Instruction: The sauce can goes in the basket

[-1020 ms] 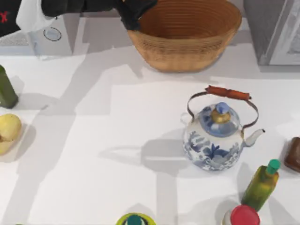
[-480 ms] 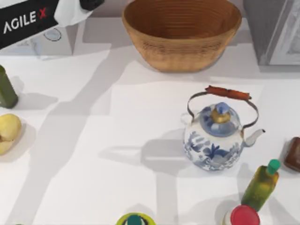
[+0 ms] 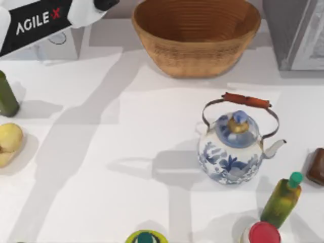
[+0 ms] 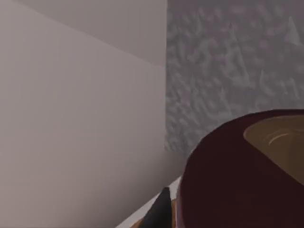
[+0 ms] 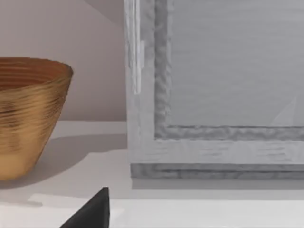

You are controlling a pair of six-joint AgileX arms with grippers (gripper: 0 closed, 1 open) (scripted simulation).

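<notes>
Left wrist view is showing my left gripper [image 4: 176,214] clamping the sauce can [image 4: 242,171], needing carrying toward three o'clock over the basket [image 3: 197,55]

White table [image 3: 101,152], plain beige wall [image 4: 71,118], possibly a grey cabinet [image 5: 228,95].

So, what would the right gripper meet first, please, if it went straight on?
Probably the grey panel, straight ahead in its wrist view, though depth is unclear; the basket lies off that line.
</notes>
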